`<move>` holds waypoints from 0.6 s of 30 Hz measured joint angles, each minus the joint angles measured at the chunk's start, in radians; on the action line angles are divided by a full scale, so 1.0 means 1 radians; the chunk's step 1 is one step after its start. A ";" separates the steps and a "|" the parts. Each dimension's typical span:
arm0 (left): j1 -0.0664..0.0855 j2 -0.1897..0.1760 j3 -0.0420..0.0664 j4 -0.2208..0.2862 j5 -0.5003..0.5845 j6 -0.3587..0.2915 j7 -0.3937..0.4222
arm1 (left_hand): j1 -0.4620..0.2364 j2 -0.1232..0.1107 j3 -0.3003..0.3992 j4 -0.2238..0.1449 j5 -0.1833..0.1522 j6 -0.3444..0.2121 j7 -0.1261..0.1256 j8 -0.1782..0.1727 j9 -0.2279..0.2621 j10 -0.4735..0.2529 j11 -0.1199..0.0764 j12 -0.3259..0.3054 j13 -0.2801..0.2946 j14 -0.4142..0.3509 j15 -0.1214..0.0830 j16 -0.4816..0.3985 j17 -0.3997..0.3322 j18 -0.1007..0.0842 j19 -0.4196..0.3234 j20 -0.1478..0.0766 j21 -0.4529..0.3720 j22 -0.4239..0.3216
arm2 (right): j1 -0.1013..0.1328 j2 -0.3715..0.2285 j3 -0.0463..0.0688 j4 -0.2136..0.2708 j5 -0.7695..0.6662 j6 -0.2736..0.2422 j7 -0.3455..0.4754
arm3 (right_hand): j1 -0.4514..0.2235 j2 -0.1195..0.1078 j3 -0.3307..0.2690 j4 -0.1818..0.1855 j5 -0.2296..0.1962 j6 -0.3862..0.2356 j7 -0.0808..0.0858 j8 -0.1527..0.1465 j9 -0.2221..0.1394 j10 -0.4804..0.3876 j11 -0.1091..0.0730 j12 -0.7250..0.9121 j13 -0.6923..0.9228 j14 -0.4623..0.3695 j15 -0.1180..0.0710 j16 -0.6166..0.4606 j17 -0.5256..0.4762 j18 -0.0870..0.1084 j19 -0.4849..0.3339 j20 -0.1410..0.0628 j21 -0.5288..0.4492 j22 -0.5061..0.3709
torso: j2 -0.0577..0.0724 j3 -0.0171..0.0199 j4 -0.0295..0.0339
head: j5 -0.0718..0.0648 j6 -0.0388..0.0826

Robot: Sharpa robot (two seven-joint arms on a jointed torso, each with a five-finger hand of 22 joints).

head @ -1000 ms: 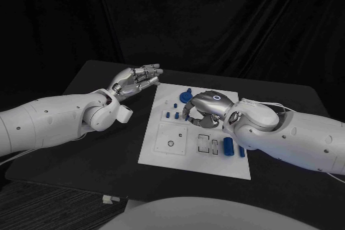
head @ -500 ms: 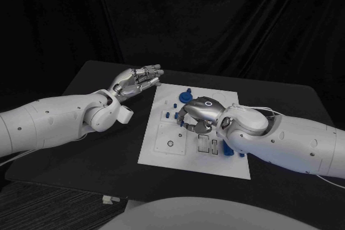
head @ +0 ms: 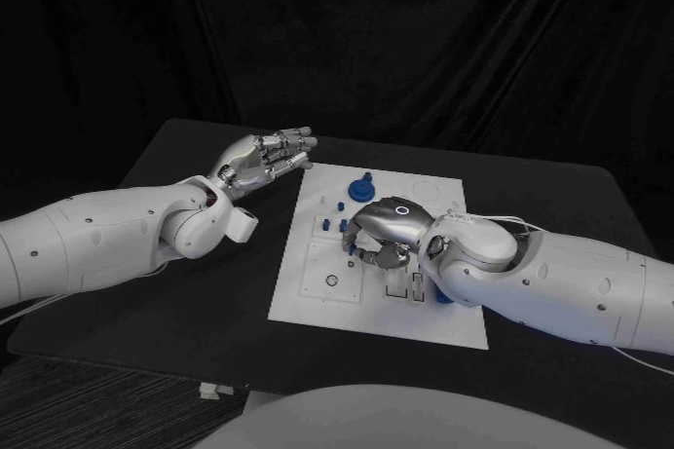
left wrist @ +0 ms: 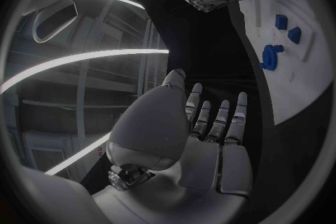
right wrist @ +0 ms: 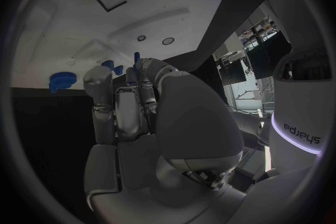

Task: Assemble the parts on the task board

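left hand [head: 267,158]: above table beside task board [head: 317,293], fingers straight, close together, holds nothing | right hand [head: 382,233]: over board, fingers curled down, grasp cannot tell

The task board [head: 317,303] lay in the middle of the counter [head: 168,303]. The right hand [head: 382,233] hung over the board's middle, small parts [head: 362,187] behind it. The left hand [head: 264,159] hovered just beyond the board's far left corner.
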 measured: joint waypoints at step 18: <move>-0.006 -0.001 0.000 -0.003 0.000 0.007 0.000 | 0.005 0.005 0.000 0.000 0.000 0.000 0.000 0.000 0.000 -0.002 0.002 0.000 0.000 0.000 0.000 0.000 0.000 0.000 0.000 0.000 0.000 0.000 | -0.019 0.005 0.000 -0.003 -0.002 0.007 -0.003 | 0.000 0.000 0.000 0.000 0.000 0.000 0.000 0.000 0.000 0.000 0.000 0.000 0.000 0.000 0.000 0.000 0.000 0.000 0.000 0.000 0.000 0.000 | 0.000 -0.0001 -0.0001 | 0.002 0.000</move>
